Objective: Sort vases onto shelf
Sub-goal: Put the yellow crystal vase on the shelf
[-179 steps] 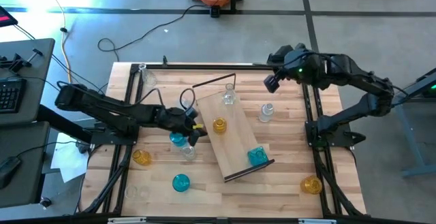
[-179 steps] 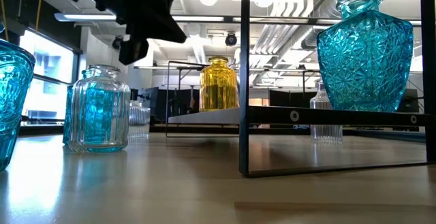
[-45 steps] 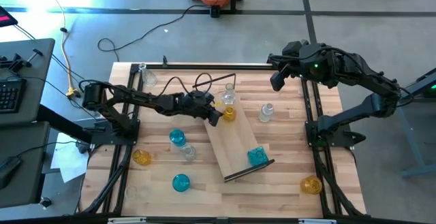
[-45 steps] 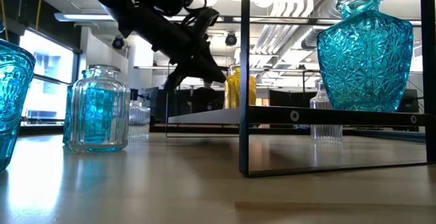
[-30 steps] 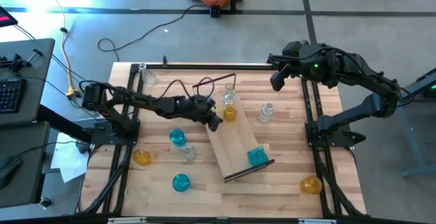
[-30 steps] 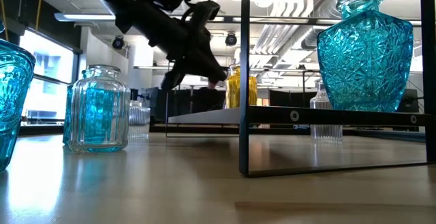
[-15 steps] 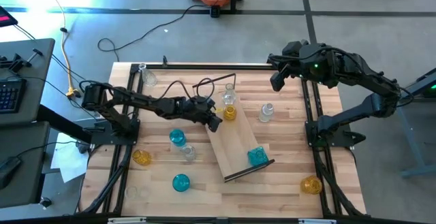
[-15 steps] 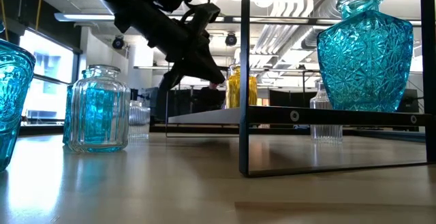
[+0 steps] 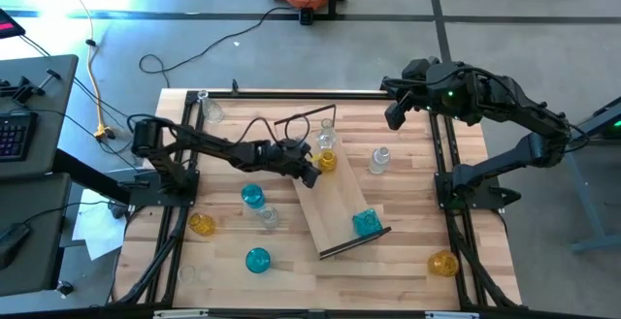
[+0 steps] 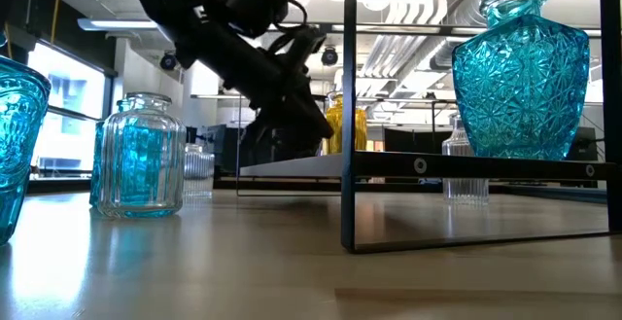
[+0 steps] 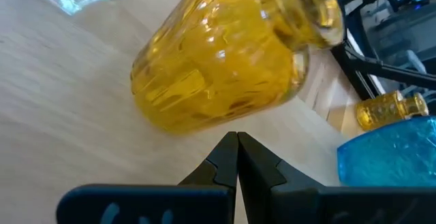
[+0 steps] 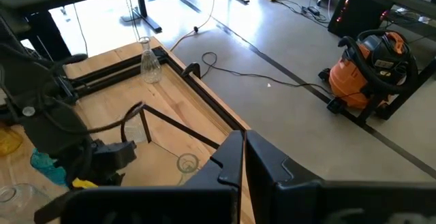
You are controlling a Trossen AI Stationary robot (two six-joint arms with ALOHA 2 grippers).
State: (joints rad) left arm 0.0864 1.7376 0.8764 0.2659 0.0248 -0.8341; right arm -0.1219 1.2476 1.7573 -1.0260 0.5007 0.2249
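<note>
A pale wooden table point(image 9: 408, 251) holds a long light-wood shelf point(image 9: 340, 198) lying diagonally, with small glass vases scattered on and around it. The left gripper point(image 9: 310, 176), its fingers pressed together and holding nothing, sits just beside an amber vase point(image 9: 326, 161) at the shelf's far end, next to a clear vase point(image 9: 326, 139). The right gripper point(image 9: 393, 117), also closed and empty, hangs above the table's far right corner, and a blue vase point(image 9: 366, 223) stands at the shelf's near end.

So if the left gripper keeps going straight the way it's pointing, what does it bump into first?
Most likely the amber vase on the shelf. The left gripper is shut, and that vase sits right ahead of its tips.
</note>
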